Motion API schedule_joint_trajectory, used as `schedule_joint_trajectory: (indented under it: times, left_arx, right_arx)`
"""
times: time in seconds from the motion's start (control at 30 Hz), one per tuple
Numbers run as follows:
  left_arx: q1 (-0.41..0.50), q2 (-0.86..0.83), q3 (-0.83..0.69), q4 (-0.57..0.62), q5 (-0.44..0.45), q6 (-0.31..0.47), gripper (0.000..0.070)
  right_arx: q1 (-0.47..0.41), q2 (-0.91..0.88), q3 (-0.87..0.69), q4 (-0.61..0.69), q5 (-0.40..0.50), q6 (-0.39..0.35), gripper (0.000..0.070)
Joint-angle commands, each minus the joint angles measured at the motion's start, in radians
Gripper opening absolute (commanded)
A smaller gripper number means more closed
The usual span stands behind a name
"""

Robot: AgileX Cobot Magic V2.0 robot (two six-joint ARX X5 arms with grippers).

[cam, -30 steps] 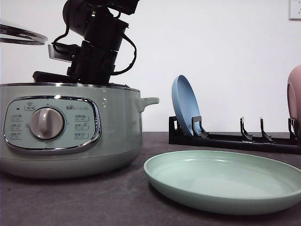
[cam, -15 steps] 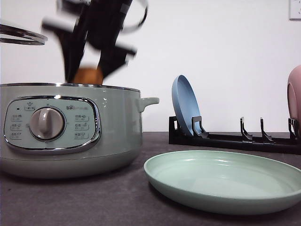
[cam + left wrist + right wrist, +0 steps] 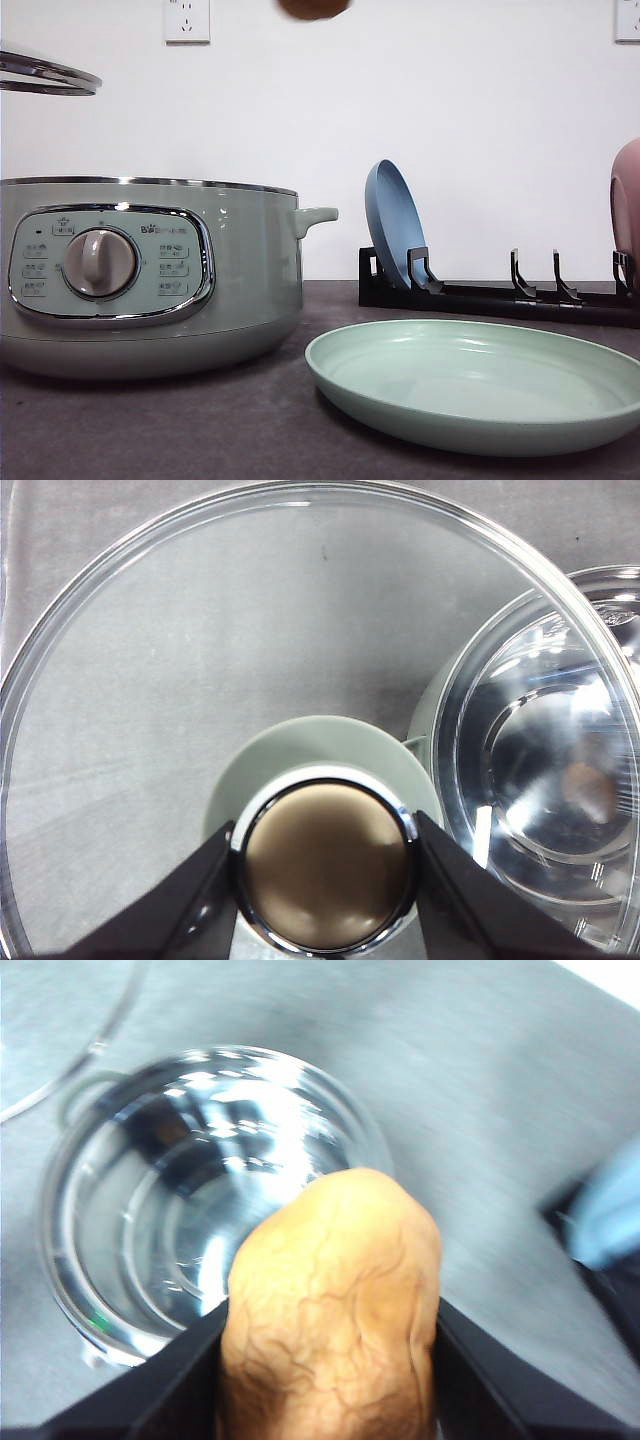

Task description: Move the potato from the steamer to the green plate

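right claw (image 3: 330, 1360) clenched on potato (image 3: 332, 1310), long axis pointing away from fingers

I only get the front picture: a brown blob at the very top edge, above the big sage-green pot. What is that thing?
Observer: The right wrist view shows a lumpy orange-brown potato clamped in the right pincer, over the round sage-green steamer.
Visitor: Anything left inside the pot?
Observer: That view shows a bare, shiny bowl.
Visitor: And the curved rim floating at my top left?
Observer: That is the steamer's round glass lid; the left wrist view shows the left pincer gripping its round brown knob.
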Motion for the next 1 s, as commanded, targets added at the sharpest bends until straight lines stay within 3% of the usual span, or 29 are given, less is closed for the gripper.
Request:
schedule_joint_trajectory:
  times: [0.0,0.47,0.97]
  left_arx:
    - [-0.006,-0.013,0.042,0.033,0.016,-0.009,0.0]
    - [-0.044,-0.013,0.042,0.034,0.024,-0.009,0.0]
    - [-0.103,-0.013,0.042,0.034,0.024,-0.009,0.0]
  right_arx:
    - [-0.006,-0.019,-0.036,-0.001,-0.007,-0.009,0.0232]
    - [-0.084,-0.412,-0.672,0.23,-0.052,0.012,0.0232]
    - [-0.079,-0.465,-1.128,0.571,-0.125,0.152,0.0232]
